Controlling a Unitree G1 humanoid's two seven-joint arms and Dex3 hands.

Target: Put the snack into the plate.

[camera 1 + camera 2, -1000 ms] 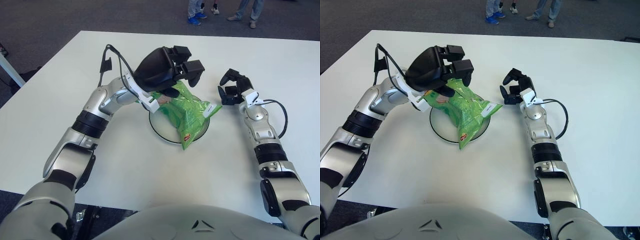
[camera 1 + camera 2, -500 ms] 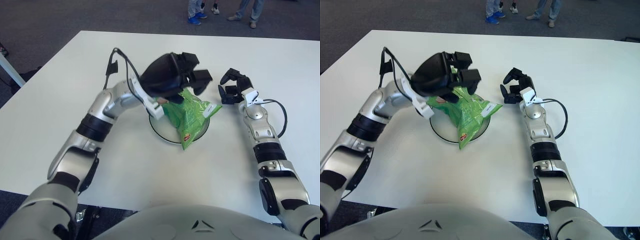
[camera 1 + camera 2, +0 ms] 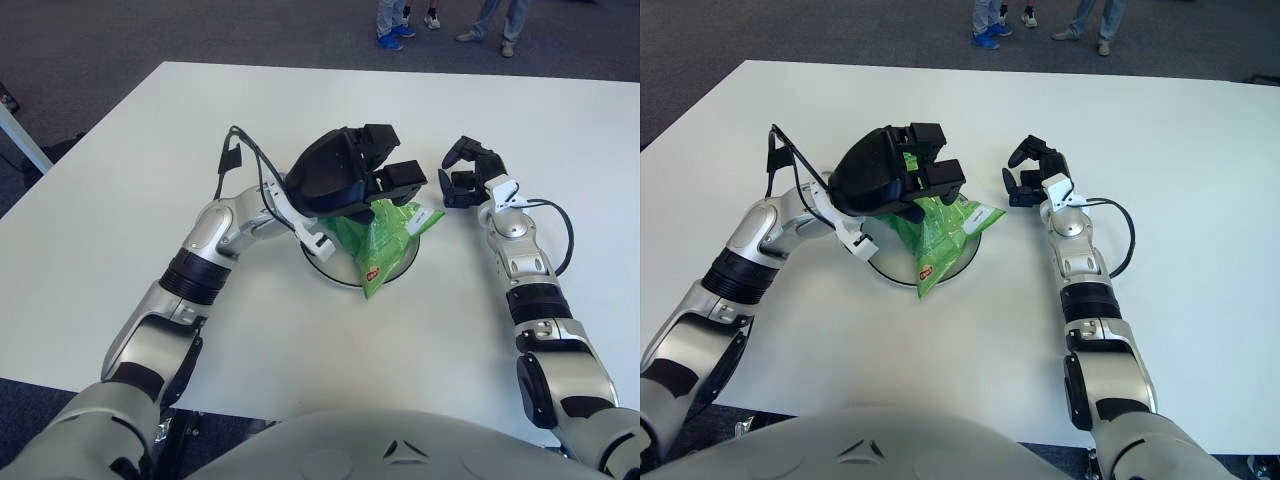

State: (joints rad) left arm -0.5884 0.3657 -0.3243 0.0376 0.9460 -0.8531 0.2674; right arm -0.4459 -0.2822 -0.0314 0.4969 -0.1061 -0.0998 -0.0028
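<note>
A green snack bag (image 3: 385,232) lies across a white plate with a dark rim (image 3: 318,264) at the middle of the white table. Its lower corner hangs over the plate's front rim. My left hand (image 3: 372,183) is low over the plate's back half. Its fingers are curled over the bag's top end, and a bit of green shows between them in the right eye view (image 3: 908,160). The hand hides the back of the plate and the bag's top. My right hand (image 3: 464,176) rests on the table just right of the plate, fingers curled, holding nothing.
A black cable runs along each forearm (image 3: 235,150). The table's far edge is behind the plate, with people's feet (image 3: 391,36) on the dark floor beyond it. Bare white tabletop (image 3: 150,170) lies left and right of the plate.
My left hand has moved down and a little right with the bag, so the bag now lies lower on the plate. The right hand has not moved.
</note>
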